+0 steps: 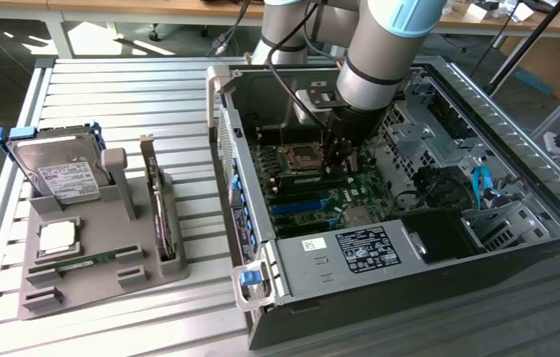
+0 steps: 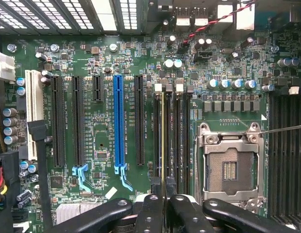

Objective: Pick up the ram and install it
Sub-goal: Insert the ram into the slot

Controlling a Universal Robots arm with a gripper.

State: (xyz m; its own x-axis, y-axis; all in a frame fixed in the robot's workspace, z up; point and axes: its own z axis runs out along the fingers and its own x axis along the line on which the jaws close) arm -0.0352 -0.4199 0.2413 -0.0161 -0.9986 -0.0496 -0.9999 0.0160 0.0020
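Observation:
My gripper (image 2: pixel 163 199) is shut on the ram (image 2: pixel 163 141), which I see edge-on as a thin yellow-green line between the two black fingers (image 2: pixel 149 209). The ram runs along one of the black memory slots (image 2: pixel 174 136) on the green motherboard, beside the empty processor socket (image 2: pixel 229 167). I cannot tell whether it touches the slot. In the exterior view the gripper (image 1: pixel 342 160) reaches down inside the open computer case (image 1: pixel 259 286), just over the motherboard (image 1: pixel 309 197).
Long black expansion slots and one blue slot (image 2: pixel 119 121) lie alongside the memory slots. On the slatted table, a grey holder (image 1: pixel 151 277) carries a hard drive (image 1: pixel 56 175), a silver chip (image 1: pixel 56 236), a dark card (image 1: pixel 161 212) and a green stick (image 1: pixel 89 260).

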